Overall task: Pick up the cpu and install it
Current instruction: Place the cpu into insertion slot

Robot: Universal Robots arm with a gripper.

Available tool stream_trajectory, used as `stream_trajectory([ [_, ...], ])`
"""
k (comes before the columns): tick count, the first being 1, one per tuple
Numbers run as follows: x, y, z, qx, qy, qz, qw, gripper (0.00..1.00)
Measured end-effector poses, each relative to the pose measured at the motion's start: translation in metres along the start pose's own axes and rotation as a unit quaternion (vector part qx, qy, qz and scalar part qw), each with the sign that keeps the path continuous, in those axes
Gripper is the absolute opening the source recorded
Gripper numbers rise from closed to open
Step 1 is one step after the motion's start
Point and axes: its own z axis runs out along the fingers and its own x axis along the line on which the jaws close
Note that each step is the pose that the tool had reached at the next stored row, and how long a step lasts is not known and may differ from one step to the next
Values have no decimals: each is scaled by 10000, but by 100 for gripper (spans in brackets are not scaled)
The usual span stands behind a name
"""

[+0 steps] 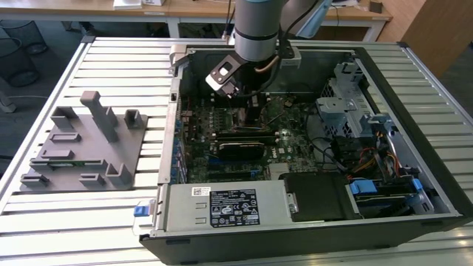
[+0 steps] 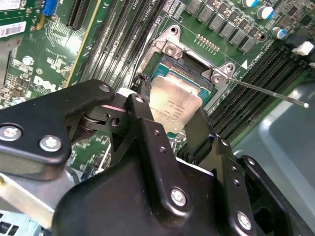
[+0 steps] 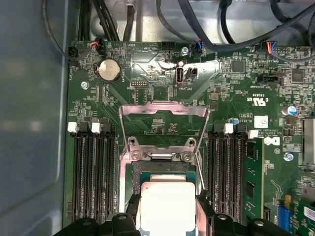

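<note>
One open computer case [image 1: 310,221] fills the exterior view's middle on the slatted surface [image 1: 118,55]. On its motherboard [image 3: 236,88], the fingers [image 2: 145,115] pinch the cpu [image 3: 167,206] by two edges, just over the open socket [image 2: 189,69]. Seating seems in hand, and it calls for square alignment.

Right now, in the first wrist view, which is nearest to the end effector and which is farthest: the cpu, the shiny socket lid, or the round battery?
1. The cpu: gripped by the end effector itself.
2. The shiny socket lid: flipped open, just beyond the cpu.
3. The round battery: farthest, out past the lid on the green board.
</note>
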Motion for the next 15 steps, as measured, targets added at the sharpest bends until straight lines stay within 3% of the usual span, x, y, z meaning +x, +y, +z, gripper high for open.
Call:
stream_trajectory([
  [15,16,-3,124,0,-1,11,10000,53],
])
